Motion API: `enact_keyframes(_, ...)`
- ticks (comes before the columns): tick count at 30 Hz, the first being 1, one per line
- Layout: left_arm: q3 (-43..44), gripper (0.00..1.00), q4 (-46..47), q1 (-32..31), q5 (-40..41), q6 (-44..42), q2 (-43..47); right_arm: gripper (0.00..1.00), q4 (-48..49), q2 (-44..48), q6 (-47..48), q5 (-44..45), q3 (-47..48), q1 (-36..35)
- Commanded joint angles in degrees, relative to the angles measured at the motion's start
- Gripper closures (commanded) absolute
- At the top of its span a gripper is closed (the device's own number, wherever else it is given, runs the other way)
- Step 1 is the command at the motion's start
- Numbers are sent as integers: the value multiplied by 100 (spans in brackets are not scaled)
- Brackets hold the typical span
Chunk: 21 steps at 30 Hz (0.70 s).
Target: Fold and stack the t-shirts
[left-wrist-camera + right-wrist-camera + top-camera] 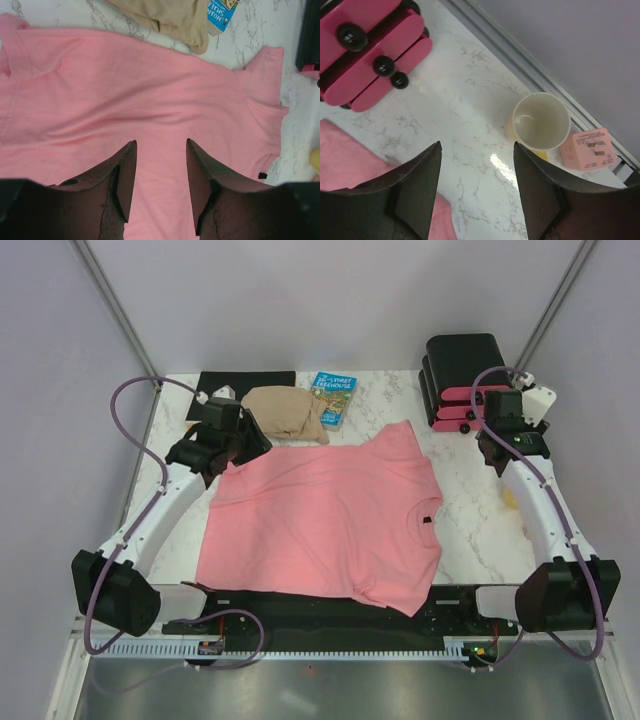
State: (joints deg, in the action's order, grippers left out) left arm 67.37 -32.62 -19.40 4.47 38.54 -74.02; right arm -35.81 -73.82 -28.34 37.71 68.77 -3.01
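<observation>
The salmon-pink t-shirt (330, 520) lay spread flat in the middle of the table (470, 530), neck and small dark label toward the right. Its near sleeve lapped over the dark strip along the table's near edge. Only a narrow band of bare marble showed between the shirt's hem and the left edge. A wider bare stretch lay on the right, between the shirt and the right arm (540, 510).

The left jaws stood part open above the shirt's far left part, with nothing between them. The right jaws also stood part open and held nothing, above bare marble beside the far sleeve. Near them, close to the right edge, a pale cup (541, 121) stood upright, showing only its own bottom, with a small pink block (590, 149) just beside it.

Farther back lay a folded tan cloth (285, 412) and a blue book (333, 395). A black box (462, 380) stood at the far right, its pink drawers shut, contents hidden.
</observation>
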Motion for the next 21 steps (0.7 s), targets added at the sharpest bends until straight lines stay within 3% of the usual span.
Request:
enact_keyframes(1, 355, 49, -113, -29, 212, -31, -121, 34, -162, -334, -84, -203, 268, 579)
enact_keyframes(11, 101, 49, -157, -29, 300, -128, 1, 33, -883, -362, -524, -352, 190, 1170)
enact_keyframes(18, -321, 49, -165, -29, 274, -58, 238, 33, -1015, -299, -655, -879, 57, 1364)
enact_keyframes(21, -576, 49, -130, -38, 265, -5, 423, 33, -963, -186, -577, -678, -135, 1381)
